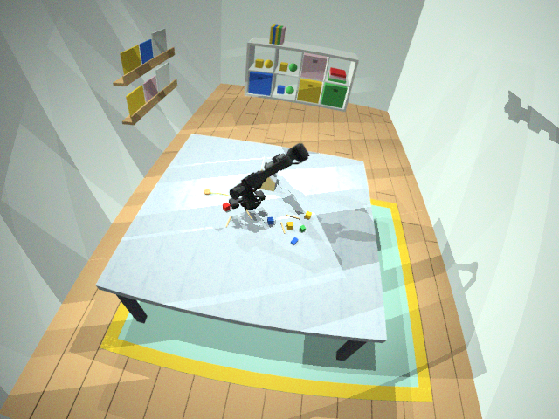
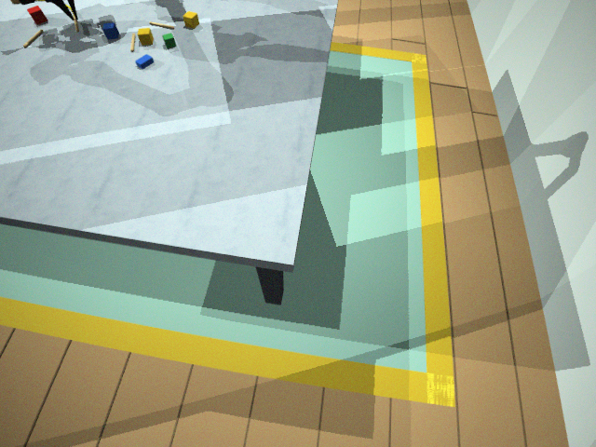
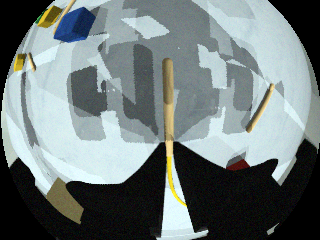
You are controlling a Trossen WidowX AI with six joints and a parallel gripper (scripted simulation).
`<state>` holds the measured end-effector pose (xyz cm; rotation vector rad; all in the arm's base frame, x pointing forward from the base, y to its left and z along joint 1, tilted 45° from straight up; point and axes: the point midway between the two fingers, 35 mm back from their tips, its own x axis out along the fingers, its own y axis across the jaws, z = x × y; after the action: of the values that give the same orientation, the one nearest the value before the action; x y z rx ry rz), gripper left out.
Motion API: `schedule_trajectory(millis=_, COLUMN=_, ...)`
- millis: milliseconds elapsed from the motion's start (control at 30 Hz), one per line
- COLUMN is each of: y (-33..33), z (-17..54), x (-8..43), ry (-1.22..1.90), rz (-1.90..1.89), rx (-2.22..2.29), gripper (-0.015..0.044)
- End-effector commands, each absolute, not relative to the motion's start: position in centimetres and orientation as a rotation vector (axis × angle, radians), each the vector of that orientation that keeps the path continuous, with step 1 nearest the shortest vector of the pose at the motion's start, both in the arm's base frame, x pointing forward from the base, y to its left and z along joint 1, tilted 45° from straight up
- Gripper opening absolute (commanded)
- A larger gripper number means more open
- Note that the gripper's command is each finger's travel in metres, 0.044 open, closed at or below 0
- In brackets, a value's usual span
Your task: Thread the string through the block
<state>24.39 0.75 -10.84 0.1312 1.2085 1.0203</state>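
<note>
The stick on the string [image 3: 168, 105] [image 1: 249, 214] [image 2: 76, 24] points away from the fingers, its string end between the fingertips. My gripper [image 3: 169, 145] [image 2: 74, 18] is shut on it, low at the table. The yellow string [image 3: 172, 185] [image 1: 219, 194] runs back from the stick, under the arm in the top view, to the round button [image 1: 207, 192] at the left. The wooden block [image 1: 268, 183] [image 3: 66, 201] stands behind the gripper, partly hidden by the arm. Its hole does not show.
A red cube [image 1: 225, 206] [image 2: 37, 15] and a loose stick [image 1: 229, 222] [image 3: 261, 108] lie left of the gripper in the top view. To its right are a blue cube [image 1: 271, 220] [image 3: 75, 24], two more loose sticks, yellow cubes, a green piece [image 1: 302, 228] and a small blue block [image 1: 294, 241].
</note>
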Motion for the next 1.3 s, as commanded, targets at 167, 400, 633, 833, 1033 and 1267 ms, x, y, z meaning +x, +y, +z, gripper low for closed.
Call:
schedule_trajectory(millis=167, y=-0.2, z=-10.1, x=24.6, ry=1.206, rz=1.016, rx=0.123, gripper=0.0)
schedule_trajectory(millis=400, y=-0.9, z=-9.5, x=24.7, ry=1.207, rz=1.016, rx=0.122, gripper=0.0)
schedule_trajectory(millis=633, y=-1.5, z=-8.8, x=24.7, ry=1.207, rz=1.015, rx=0.122, gripper=0.0)
schedule_trajectory(millis=833, y=-2.1, z=-8.3, x=24.6, ry=1.207, rz=1.015, rx=0.122, gripper=0.0)
schedule_trajectory(millis=1033, y=-2.6, z=-7.7, x=24.6, ry=1.207, rz=1.016, rx=0.122, gripper=0.0)
schedule_trajectory(millis=1267, y=-3.2, z=-7.1, x=24.5, ry=1.207, rz=1.016, rx=0.123, gripper=0.0)
